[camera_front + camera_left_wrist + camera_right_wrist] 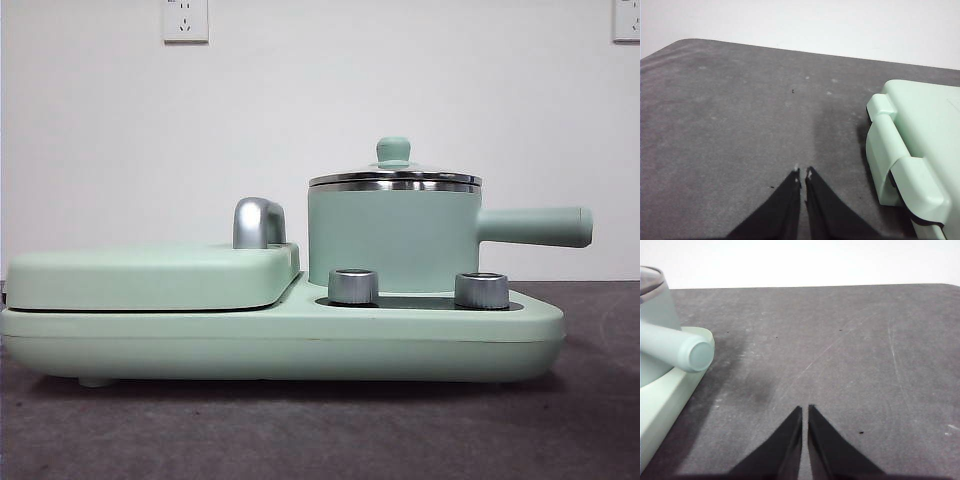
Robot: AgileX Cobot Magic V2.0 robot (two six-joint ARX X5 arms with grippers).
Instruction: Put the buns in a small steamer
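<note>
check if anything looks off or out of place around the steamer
Nothing is askew or spilled: the small steamer sits upright on the mint-green base with its lid on. The one odd thing is that no buns are visible anywhere. Both hands, left and right, hover shut over the table.

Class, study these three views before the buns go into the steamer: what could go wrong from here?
1. The lid sits on the small steamer; nothing goes in until it is lifted, and its knob offers little to grip.
2. The side handle juts toward the right gripper; a careless approach might knock it.
3. No buns appear in any view.
</note>
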